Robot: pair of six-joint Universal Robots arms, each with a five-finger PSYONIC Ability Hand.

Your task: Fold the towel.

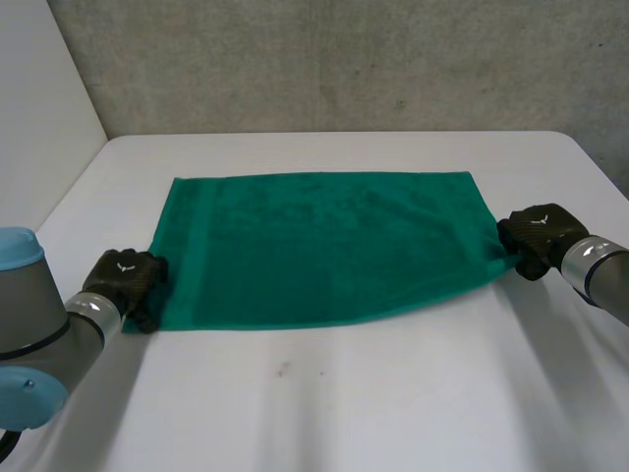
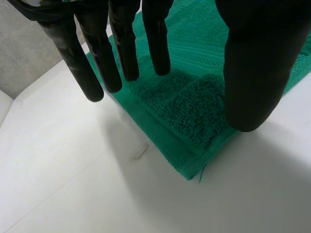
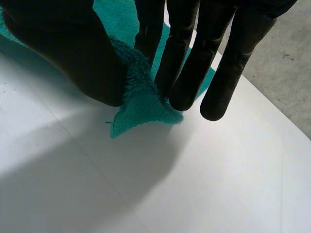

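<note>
1. Plainly, in the head view, the green towel (image 1: 324, 246) lies spread flat on the white desk (image 1: 393, 393), the one thing lying there. The left hand (image 1: 126, 280) is at its near left corner and the right hand (image 1: 536, 239) at its near right corner. The step in hand looks like gripping both near corners for a first fold.
2. Left wrist view: the left hand's fingers (image 2: 124, 53) are straight, with the thumb (image 2: 252, 73) held apart from them. The corner lies flat below, ungrasped. This hand probably needs to close on it next.
3. Right wrist view: the right hand pinches its corner (image 3: 141, 109) between thumb and fingers, the cloth bunched there. Both corners would then likely need lifting together toward the far edge.
</note>
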